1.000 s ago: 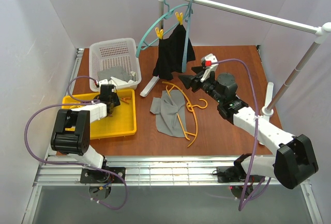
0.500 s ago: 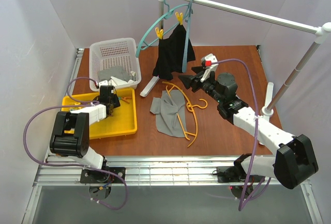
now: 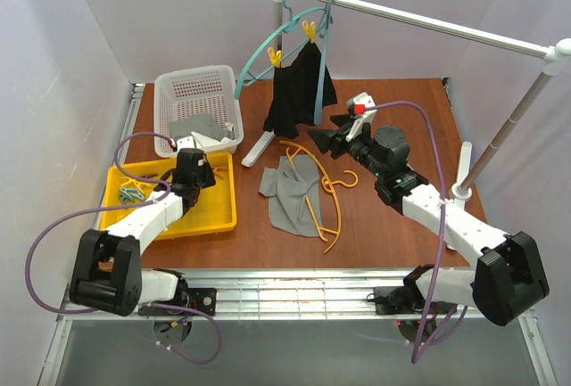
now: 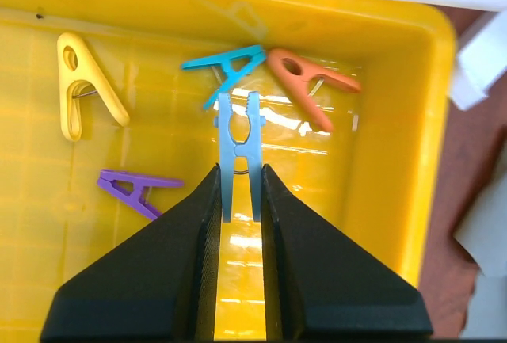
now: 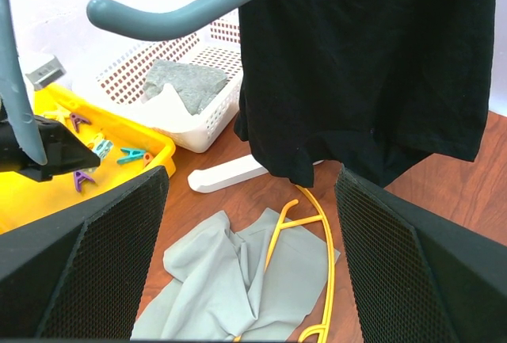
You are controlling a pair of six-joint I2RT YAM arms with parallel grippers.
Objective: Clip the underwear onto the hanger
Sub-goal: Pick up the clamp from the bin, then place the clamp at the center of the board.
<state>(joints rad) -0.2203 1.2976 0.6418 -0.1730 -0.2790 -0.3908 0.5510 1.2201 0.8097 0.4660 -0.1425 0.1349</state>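
The grey underwear (image 3: 287, 197) (image 5: 238, 280) lies crumpled on the table's middle. The yellow-orange hanger (image 3: 326, 192) (image 5: 329, 256) rests flat across its right side. My left gripper (image 3: 193, 170) (image 4: 240, 175) is inside the yellow tray (image 3: 219, 218) (image 4: 396, 121), shut on the handle ends of a light blue clip (image 4: 239, 145) that it holds above the tray floor. My right gripper (image 3: 334, 139) (image 5: 252, 175) hovers open above and behind the underwear, holding nothing.
Loose yellow (image 4: 79, 81), teal (image 4: 230, 70), orange (image 4: 309, 89) and purple (image 4: 135, 188) clips lie in the tray. A white basket (image 3: 196, 92) with cloth stands behind it. A black garment (image 3: 299, 92) hangs clipped on a teal hanger (image 3: 259, 52) from the rack rail (image 3: 428, 20).
My left gripper's jaws closed onto the light blue clip. The left arm's elbow dropped toward the front left, uncovering clips in the tray's left part. The right arm stayed still.
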